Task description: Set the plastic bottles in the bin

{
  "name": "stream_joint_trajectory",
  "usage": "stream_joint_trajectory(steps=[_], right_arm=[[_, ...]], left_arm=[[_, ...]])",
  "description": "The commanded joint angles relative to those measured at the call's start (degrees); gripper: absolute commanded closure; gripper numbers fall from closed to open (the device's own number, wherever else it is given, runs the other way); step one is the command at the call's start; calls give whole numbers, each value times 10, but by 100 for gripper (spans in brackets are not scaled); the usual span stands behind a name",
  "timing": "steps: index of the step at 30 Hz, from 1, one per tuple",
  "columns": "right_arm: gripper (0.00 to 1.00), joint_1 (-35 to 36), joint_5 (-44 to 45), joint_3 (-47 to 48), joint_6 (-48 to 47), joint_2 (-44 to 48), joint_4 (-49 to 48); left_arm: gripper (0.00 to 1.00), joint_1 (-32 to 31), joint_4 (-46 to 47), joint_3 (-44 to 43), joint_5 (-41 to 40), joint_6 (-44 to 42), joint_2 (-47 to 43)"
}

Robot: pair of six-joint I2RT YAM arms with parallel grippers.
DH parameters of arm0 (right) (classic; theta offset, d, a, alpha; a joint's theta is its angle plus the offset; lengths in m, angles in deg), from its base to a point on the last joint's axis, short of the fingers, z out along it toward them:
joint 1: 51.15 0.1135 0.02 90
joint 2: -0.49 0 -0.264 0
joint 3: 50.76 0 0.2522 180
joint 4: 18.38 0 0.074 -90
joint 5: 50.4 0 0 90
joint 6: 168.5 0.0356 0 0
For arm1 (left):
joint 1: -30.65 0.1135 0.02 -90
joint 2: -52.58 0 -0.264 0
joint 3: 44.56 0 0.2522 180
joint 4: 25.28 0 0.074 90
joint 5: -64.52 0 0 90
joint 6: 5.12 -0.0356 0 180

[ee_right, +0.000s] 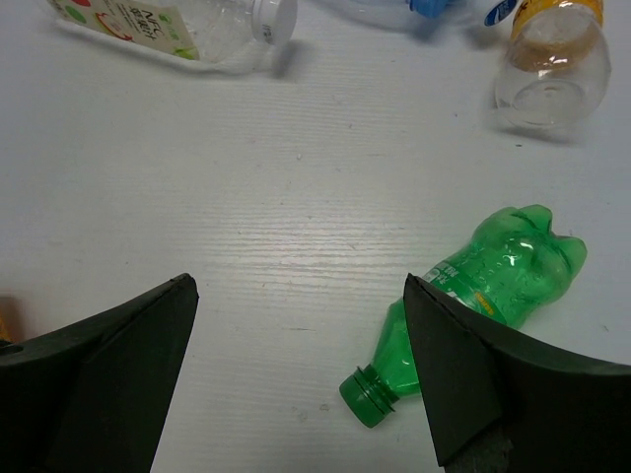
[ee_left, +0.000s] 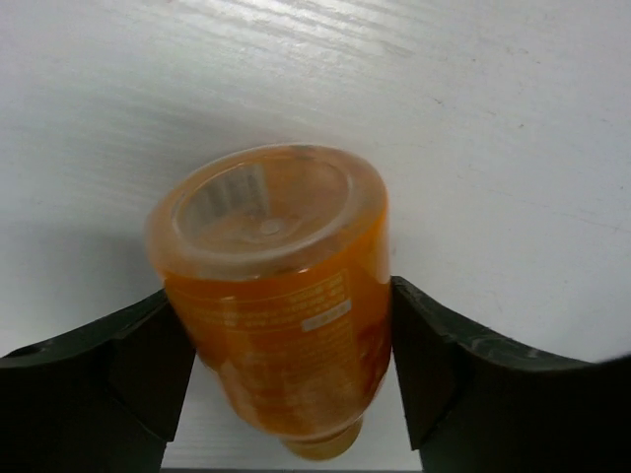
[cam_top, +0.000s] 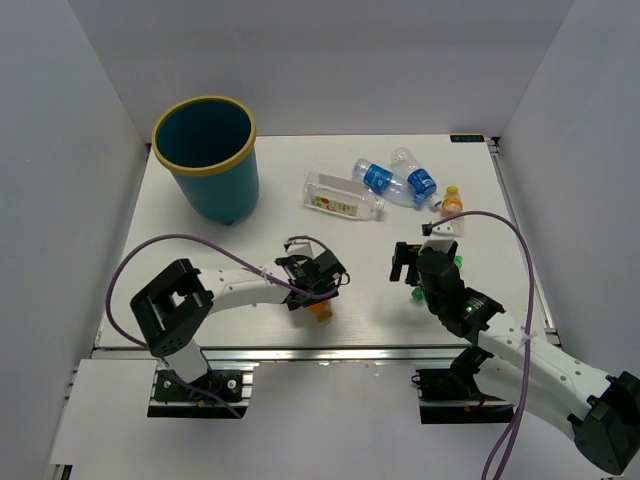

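Observation:
My left gripper [cam_top: 318, 285] is closing on the orange bottle [cam_top: 321, 310] near the table's front edge; in the left wrist view both fingers [ee_left: 138, 365] are at the sides of the orange bottle [ee_left: 281, 296]. My right gripper [cam_top: 420, 262] is open and empty above the green bottle [cam_top: 416, 294], which lies on its side, partly behind the right finger [ee_right: 493, 394] in the right wrist view [ee_right: 503, 271]. Two clear blue-labelled bottles [cam_top: 378, 180] [cam_top: 420, 180], a white-labelled squarish bottle [cam_top: 340, 195] and a yellow-capped bottle [cam_top: 452, 201] lie at the back right. The teal bin [cam_top: 205, 160] stands at the back left.
White walls close in the table on three sides. The table's metal front rail [cam_top: 320, 352] runs just below the left gripper. A purple cable [cam_top: 180, 240] loops over each arm. The white-labelled bottle [ee_right: 168, 25] and yellow-capped bottle [ee_right: 547, 59] lie beyond the right gripper.

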Motion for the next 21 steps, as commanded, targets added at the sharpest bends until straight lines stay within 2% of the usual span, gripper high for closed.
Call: stream_joint_trajectory(steps=[1, 2, 7, 10, 12, 16, 17, 21], right_arm=[[11, -6, 29, 0, 14, -1, -1], [11, -7, 33, 0, 18, -3, 4], [11, -12, 33, -2, 21, -3, 2], [11, -13, 32, 0, 20, -6, 2], [11, -14, 32, 0, 21, -8, 2], [11, -23, 23, 4, 20, -25, -1], [11, -24, 14, 5, 19, -28, -1], [11, -30, -13, 10, 3, -47, -7]], left_arm=[[20, 1, 4, -49, -11, -23, 21], [32, 3, -6, -59, -19, -29, 27], [45, 42, -70, -142, -61, -100, 5], [61, 119, -74, -193, -79, -146, -42], [73, 145, -58, -222, -102, -172, -64], [70, 184, -61, -329, -165, -258, -87], [70, 196, -69, -378, -171, -271, -85], [68, 297, -76, -466, -140, -315, -61]])
